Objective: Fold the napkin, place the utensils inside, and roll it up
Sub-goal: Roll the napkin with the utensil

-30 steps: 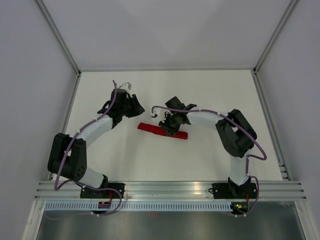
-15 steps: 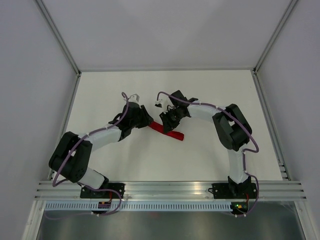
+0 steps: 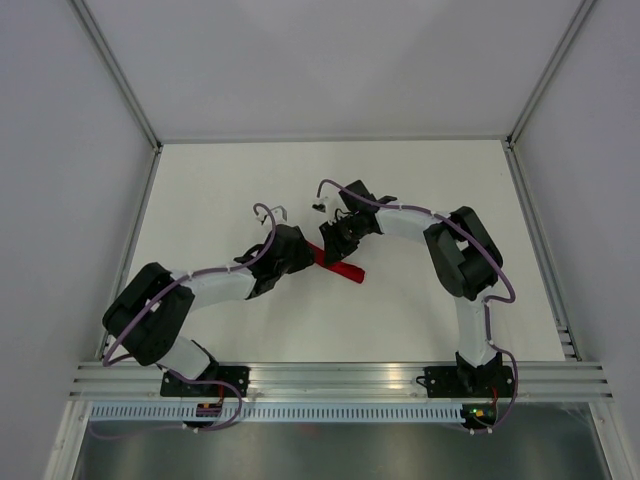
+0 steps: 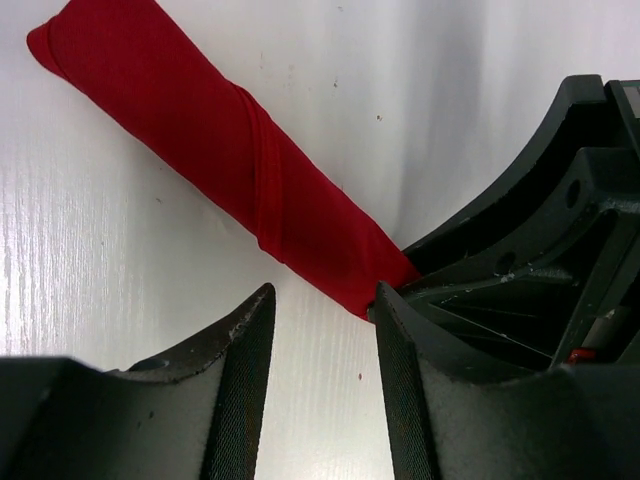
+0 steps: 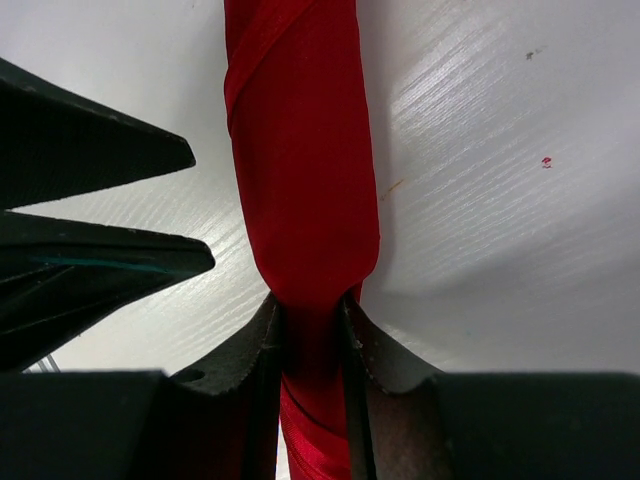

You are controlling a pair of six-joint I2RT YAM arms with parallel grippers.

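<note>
The napkin (image 5: 305, 180) is rolled into a tight deep-red tube, slightly shiny, with a diagonal wrap line across it. It's lying flat on the white table (image 5: 480, 200), roughly mid-table between the arms. The right gripper (image 5: 310, 310) is pinched across it near its middle, I'd guess so the roll can't spring loose. The left gripper (image 4: 320, 300) has its jaws apart with only bare tabletop between them, and one ribbed black finger (image 4: 400, 350) sits right by that same spot. The table has a faint brushed grain.
</note>
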